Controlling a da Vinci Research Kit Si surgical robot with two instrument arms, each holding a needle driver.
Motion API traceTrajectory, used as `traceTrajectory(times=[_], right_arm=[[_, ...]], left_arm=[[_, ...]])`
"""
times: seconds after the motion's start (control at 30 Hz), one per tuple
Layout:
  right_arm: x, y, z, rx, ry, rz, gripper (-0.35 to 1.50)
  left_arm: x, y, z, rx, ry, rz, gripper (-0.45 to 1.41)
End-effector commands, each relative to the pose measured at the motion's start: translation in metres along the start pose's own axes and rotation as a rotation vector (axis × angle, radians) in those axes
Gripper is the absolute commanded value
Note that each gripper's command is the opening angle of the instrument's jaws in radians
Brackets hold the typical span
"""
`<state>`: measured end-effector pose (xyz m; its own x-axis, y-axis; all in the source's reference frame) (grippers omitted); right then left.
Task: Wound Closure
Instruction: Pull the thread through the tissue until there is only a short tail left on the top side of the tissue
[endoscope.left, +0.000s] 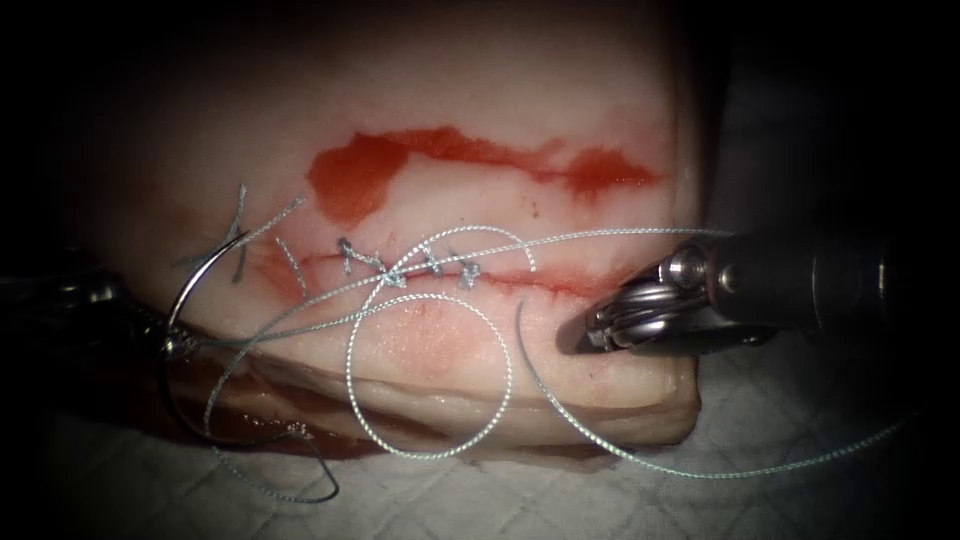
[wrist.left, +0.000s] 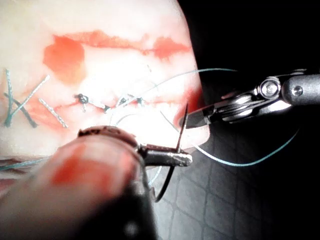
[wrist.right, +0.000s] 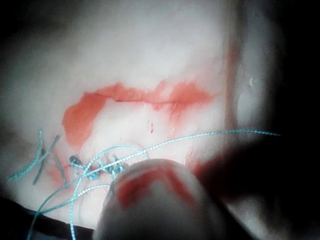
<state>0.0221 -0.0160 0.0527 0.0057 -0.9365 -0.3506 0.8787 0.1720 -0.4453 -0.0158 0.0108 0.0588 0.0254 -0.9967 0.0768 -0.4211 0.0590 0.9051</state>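
1. Endoscope view: pale pork-belly tissue (endoscope.left: 430, 180) lies on a quilted white cloth (endoscope.left: 780, 400), with a horizontal cut (endoscope.left: 540, 283) across it that carries several grey knotted stitches (endoscope.left: 400, 265) along its left half. Smears of red fluid (endoscope.left: 370, 170) sit above the cut. The left arm's needle driver (endoscope.left: 172, 345) sits at the tissue's left edge, clenched on the dark curved steel needle (endoscope.left: 200, 275) near the middle of its curve, so the arc runs above and below the jaws, free of the tissue, left of the cut. Pale blue-grey braided thread (endoscope.left: 430, 380) loops loosely over the front face. The right arm's needle driver (endoscope.left: 585, 338) hovers by the cut's right end; its jaws look closed on nothing, though I judge this, not see it plainly.

2. Left wrist view: the left tool (wrist.left: 175, 159) grips the needle (wrist.left: 180, 130) crosswise, a hold that would keep the point steerable. The right tool (wrist.left: 200, 116) sits near, apart.

3. Right wrist view: stitches (wrist.right: 95, 167) and thread (wrist.right: 210, 136) cross the tissue (wrist.right: 150, 50).
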Motion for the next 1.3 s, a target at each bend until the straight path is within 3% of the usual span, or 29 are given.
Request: traceTrajectory(times=[0.03,0.17,0.3,0.6,0.9,1.2,1.27,1.3], right_arm=[[-0.001,0.0015,0.0005,-0.008,0.003,0.004,0.07],[-0.0014,0.0027,0.0008,-0.033,0.049,0.014,0.1],[-0.0016,0.0037,0.0011,-0.06,0.071,-0.006,0.29],[-0.0012,0.0053,0.0005,-0.112,0.114,-0.021,1.01],[-0.0007,0.0051,0.0007,-0.085,0.093,-0.011,1.01],[0.0,0.0043,0.0022,-0.038,0.1,0.003,0.88],[0.0,0.004,0.0024,-0.037,0.097,0.004,0.52],[0.0,0.004,0.0024,-0.038,0.093,0.004,0.17]], left_arm=[[0.0,0.0007,0.0003,0.001,0.0,0.002,-0.45],[0.0001,0.0007,0.0003,0.001,0.0,0.002,-0.45],[0.0001,0.0007,0.0003,-0.001,-0.002,0.002,-0.45],[0.0001,0.0007,0.0003,0.0,0.0,0.003,-0.45],[0.0002,0.0006,0.0004,0.001,0.0,0.003,-0.45],[0.0002,0.0006,0.0004,0.0,0.0,0.003,-0.45],[0.0003,0.0005,0.0004,0.0,0.0,-0.002,-0.45],[0.0003,0.0005,0.0005,0.002,0.002,-0.002,-0.45]])
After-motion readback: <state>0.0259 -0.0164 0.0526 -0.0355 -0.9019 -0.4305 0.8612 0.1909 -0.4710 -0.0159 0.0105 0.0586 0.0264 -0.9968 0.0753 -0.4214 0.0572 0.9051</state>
